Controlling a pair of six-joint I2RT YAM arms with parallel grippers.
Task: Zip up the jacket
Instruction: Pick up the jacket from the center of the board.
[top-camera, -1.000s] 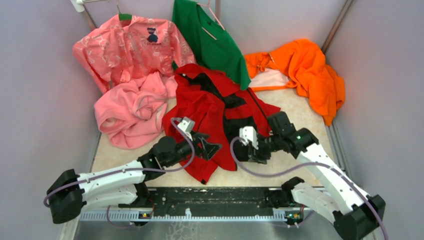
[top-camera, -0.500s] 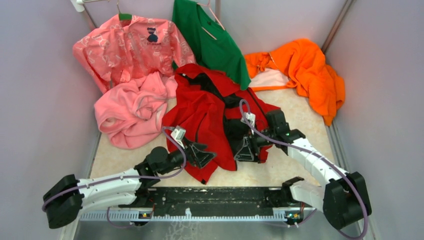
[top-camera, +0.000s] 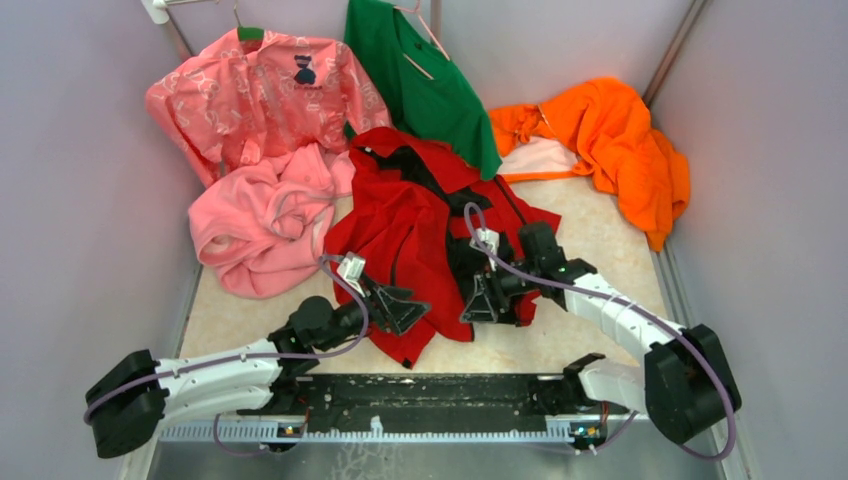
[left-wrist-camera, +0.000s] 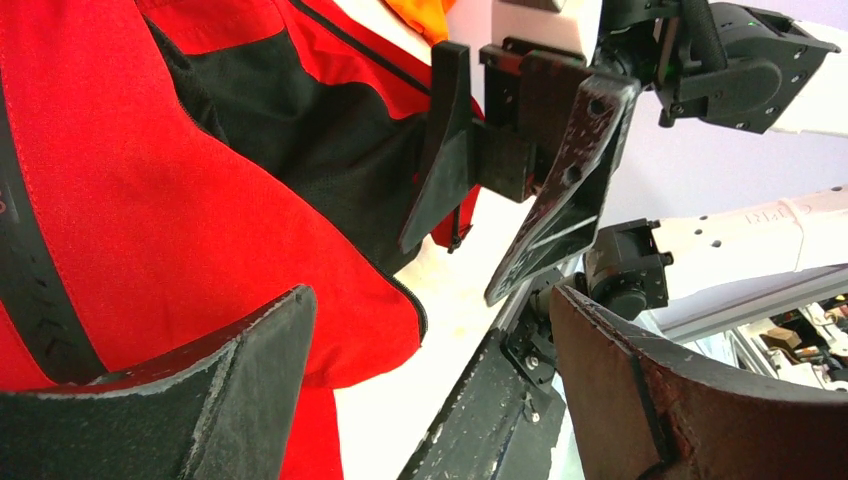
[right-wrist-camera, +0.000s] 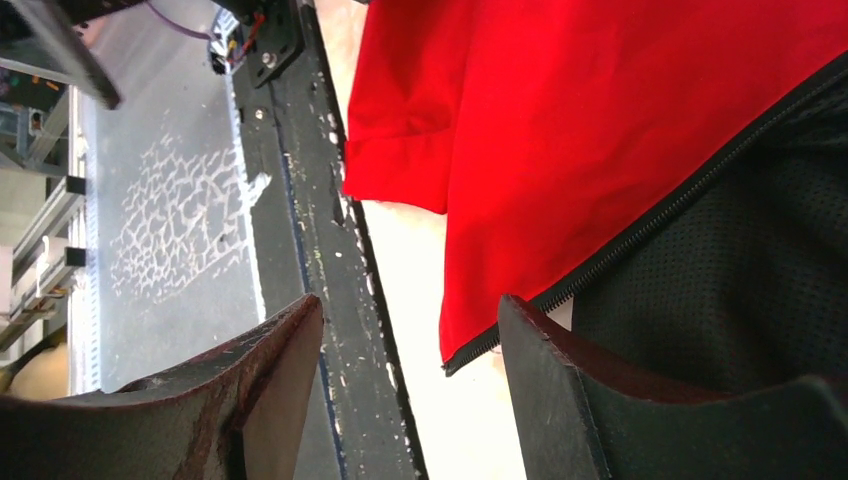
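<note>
My thin, bright red zip-front jacket lies unzipped and rumpled on the pale tabletop. It looks light, limp and slippery. My left tool and right tool both hang spread and empty near its hem. I'd pinch the stiffer dark zipper tape at its bottom end.

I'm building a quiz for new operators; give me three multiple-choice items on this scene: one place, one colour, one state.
1. The orange garment lies where from the jacket? A back right B near left C beneath it
2. The jacket's lining is: A white B black C yellow
3. The front zipper is: A closed to the collar B undone C cut away
Answers: A, it is heaped back and right; B, dark mesh shows inside; B, the panels lie apart.
</note>
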